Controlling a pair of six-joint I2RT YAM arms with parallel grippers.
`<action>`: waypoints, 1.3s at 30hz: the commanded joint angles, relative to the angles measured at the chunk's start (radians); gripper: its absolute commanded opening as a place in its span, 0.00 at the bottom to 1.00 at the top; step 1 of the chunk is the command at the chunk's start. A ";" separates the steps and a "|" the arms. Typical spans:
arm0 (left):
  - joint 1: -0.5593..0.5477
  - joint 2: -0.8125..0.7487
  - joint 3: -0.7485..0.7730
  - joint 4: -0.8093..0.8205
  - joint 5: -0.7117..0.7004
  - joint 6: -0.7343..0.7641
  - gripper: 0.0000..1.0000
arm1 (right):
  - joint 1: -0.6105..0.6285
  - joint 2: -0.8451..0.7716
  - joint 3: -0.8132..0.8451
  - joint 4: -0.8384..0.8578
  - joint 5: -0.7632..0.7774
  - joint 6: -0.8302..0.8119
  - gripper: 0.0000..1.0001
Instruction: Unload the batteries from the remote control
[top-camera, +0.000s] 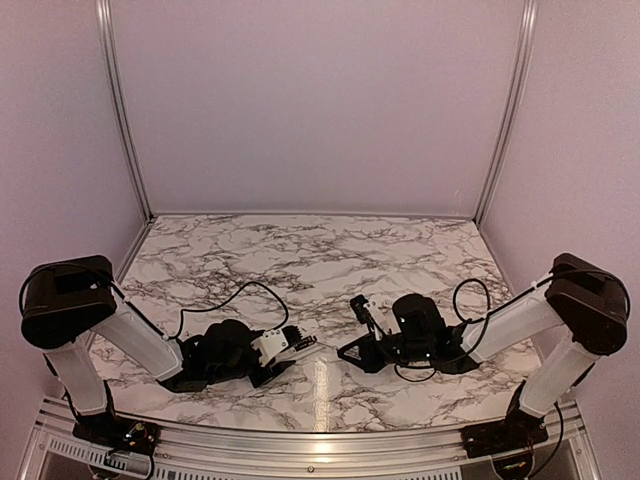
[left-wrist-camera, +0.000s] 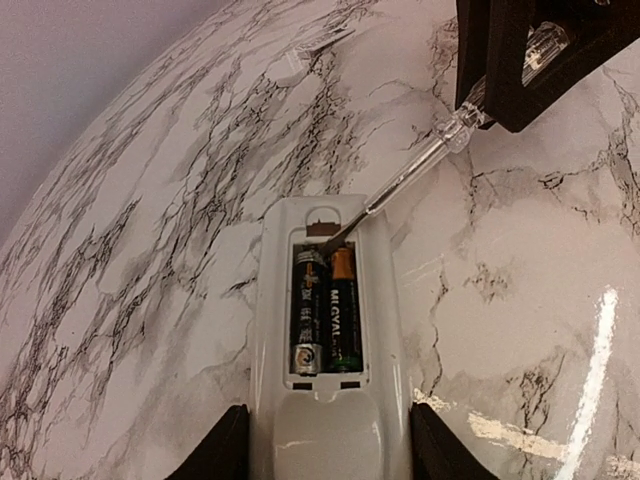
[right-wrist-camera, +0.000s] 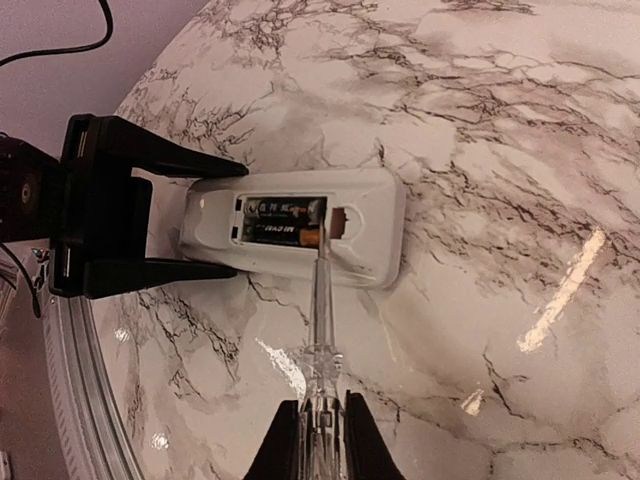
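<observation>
The white remote control (left-wrist-camera: 330, 420) lies face down on the marble with its battery bay open. My left gripper (left-wrist-camera: 330, 462) is shut on its near end, one finger on each side. Two batteries (left-wrist-camera: 326, 312) lie side by side in the bay, dark with one copper-coloured end. My right gripper (right-wrist-camera: 322, 452) is shut on a clear-handled screwdriver (right-wrist-camera: 322, 320). The screwdriver's tip rests at the copper end of one battery (right-wrist-camera: 312, 238), by the reddish recess. In the top view the left gripper (top-camera: 292, 345) and the right gripper (top-camera: 352, 352) meet at the table's near middle.
The marble table (top-camera: 300, 250) is walled on three sides, with aluminium posts at the back corners. A faint thin pale strip (left-wrist-camera: 315, 45) seems to lie on the marble beyond the remote. Cables trail behind both arms.
</observation>
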 joint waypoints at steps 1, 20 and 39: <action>0.015 -0.046 0.049 0.109 0.095 -0.031 0.00 | -0.013 -0.034 -0.037 -0.165 0.072 -0.010 0.00; 0.093 -0.115 -0.011 0.189 0.335 -0.130 0.00 | -0.005 -0.206 -0.113 -0.090 -0.030 -0.043 0.00; 0.105 -0.120 -0.001 0.240 0.517 -0.220 0.00 | 0.123 -0.282 0.033 -0.168 -0.015 -0.170 0.00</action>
